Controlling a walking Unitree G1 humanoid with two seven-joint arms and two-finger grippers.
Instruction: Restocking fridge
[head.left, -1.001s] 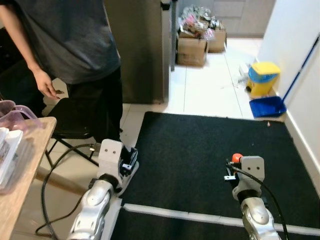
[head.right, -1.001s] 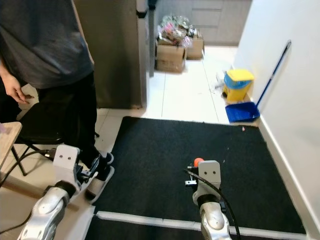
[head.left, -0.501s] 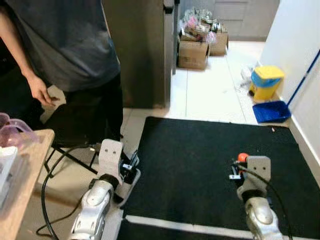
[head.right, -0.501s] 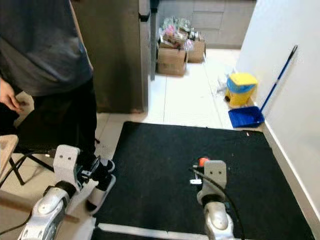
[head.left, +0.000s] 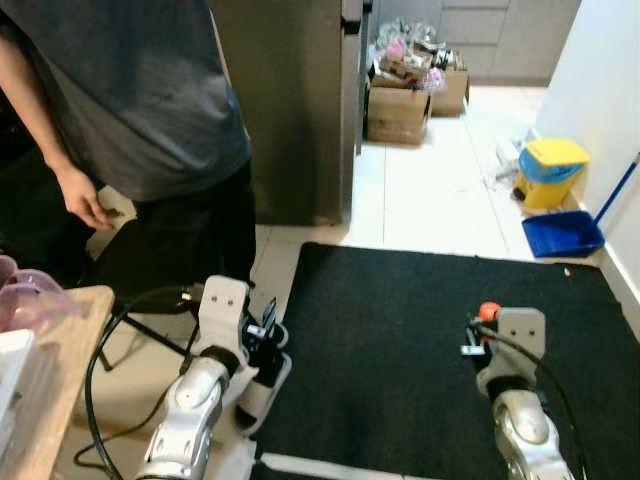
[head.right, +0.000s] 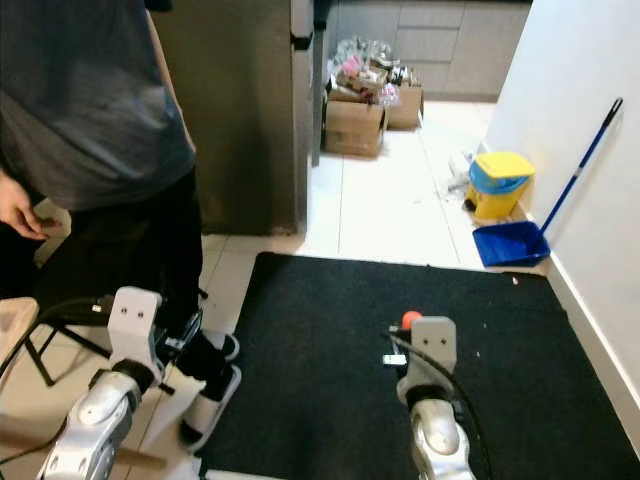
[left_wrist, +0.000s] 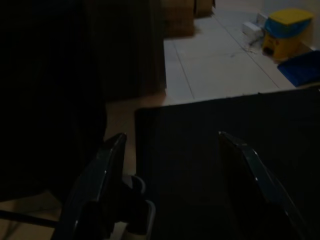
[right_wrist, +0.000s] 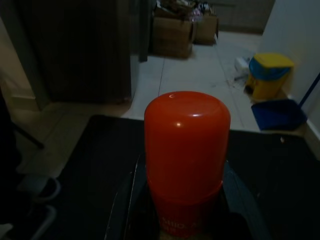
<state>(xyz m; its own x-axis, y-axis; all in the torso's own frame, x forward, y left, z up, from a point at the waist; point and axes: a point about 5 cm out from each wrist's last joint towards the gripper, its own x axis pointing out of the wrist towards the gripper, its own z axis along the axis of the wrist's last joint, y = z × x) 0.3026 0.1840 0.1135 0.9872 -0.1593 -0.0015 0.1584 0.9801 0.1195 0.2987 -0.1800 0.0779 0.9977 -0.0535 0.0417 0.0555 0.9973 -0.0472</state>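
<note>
The dark grey fridge (head.left: 290, 100) stands shut at the back, beyond the black mat. My right gripper (right_wrist: 184, 200) is shut on a bottle with a red-orange cap (right_wrist: 186, 145); the cap (head.left: 488, 311) peeks out in front of the right wrist, low over the mat. Low on the left, my left gripper (left_wrist: 171, 137) is open with nothing between its fingers, near the mat's left edge. A person in a grey shirt (head.left: 130, 100) stands on the left, just in front of the fridge.
A black mat (head.left: 420, 330) covers the floor ahead. Cardboard boxes (head.left: 398, 112) sit past the fridge, and a yellow bin (head.left: 553, 172) and blue dustpan (head.left: 568, 232) along the right wall. A wooden table (head.left: 50, 370) stands at my left. The person's shoes (head.left: 262, 385) and a cable lie near my left arm.
The whole picture has shifted: the camera has moved forward over the mat toward the fridge. Both grippers have moved, and the right still holds the bottle. The person's hand moved slightly.
</note>
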